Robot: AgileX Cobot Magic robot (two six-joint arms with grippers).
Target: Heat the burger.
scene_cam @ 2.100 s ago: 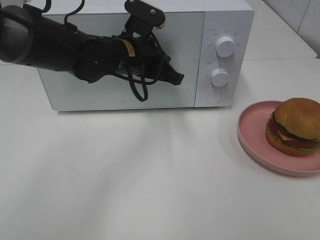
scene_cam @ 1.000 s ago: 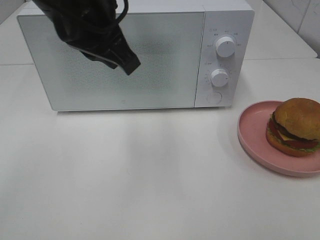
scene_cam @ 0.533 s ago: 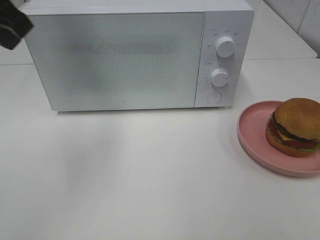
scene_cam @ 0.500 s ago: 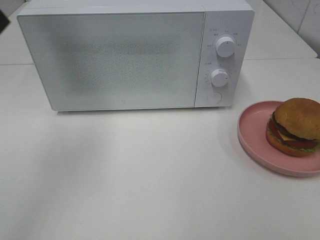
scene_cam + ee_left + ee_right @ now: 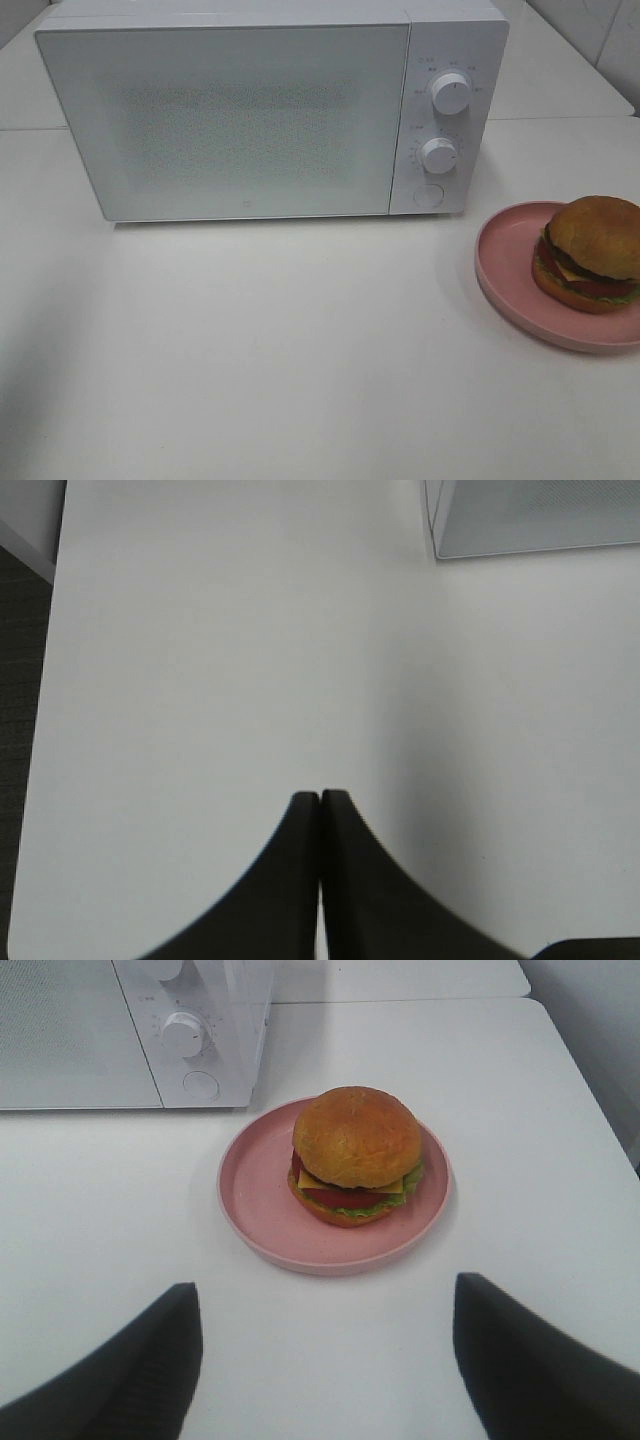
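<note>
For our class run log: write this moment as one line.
microwave: door closed | burger: on pink plate | left gripper: shut, empty | right gripper: open

My left tool (image 5: 319,805) is matte black, as is my right tool (image 5: 325,1305). The surface (image 5: 300,340) is plain white. The microwave (image 5: 270,110) is white with a finely speckled grey door and white dials. The plate (image 5: 262,1210) is pink. The burger (image 5: 355,1150) shows a golden-brown bun, yellow cheese, red tomato, green lettuce and a dark patty.
</note>
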